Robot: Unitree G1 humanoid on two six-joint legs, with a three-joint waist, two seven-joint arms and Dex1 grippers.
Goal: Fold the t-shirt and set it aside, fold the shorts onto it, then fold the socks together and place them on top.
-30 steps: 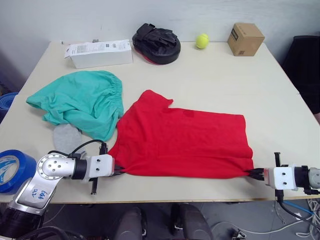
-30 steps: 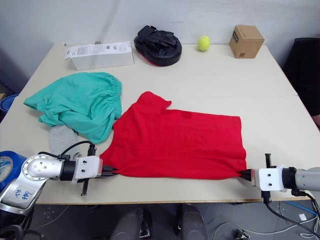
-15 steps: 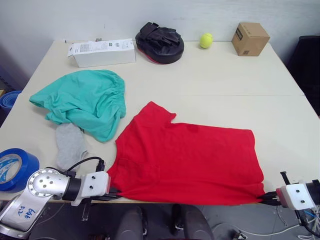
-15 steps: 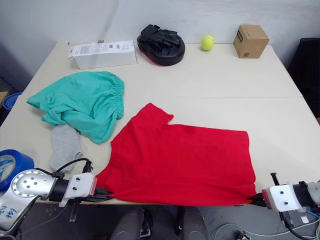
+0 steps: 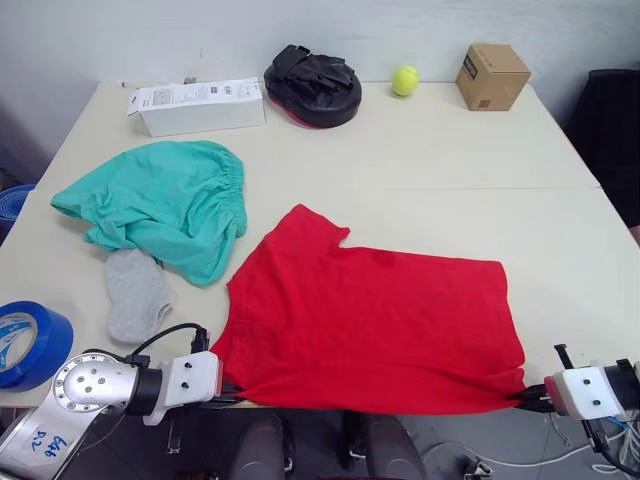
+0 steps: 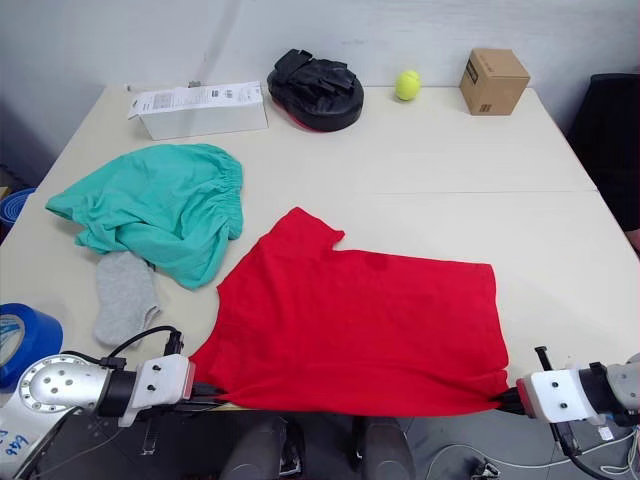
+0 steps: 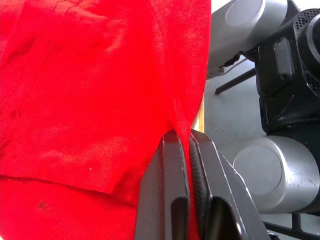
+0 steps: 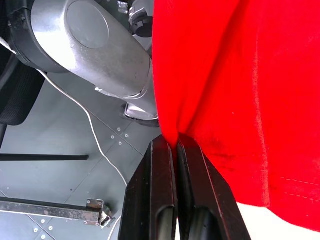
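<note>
The red t-shirt [image 5: 370, 320] lies flat at the table's near edge, its hem hanging just over that edge. My left gripper [image 5: 228, 392] is shut on the hem's left corner, and my right gripper [image 5: 522, 400] is shut on the right corner. The wrist views show the red cloth pinched between the black fingers [image 7: 172, 195] and the other black fingers [image 8: 162, 192]. The teal-green shorts [image 5: 160, 205] lie bunched at the left. A grey sock [image 5: 135, 295] lies just in front of them, partly under their edge.
A blue tape roll [image 5: 28, 345] sits at the near left corner. Along the far edge stand a white box [image 5: 198, 105], a black padded mitt [image 5: 312, 85], a tennis ball [image 5: 404, 80] and a cardboard box [image 5: 492, 76].
Both grippers have drawn the shirt's hem toward the near edge, so the shirt now lies closer to me and its hem overhangs. More of the grey sock shows.
</note>
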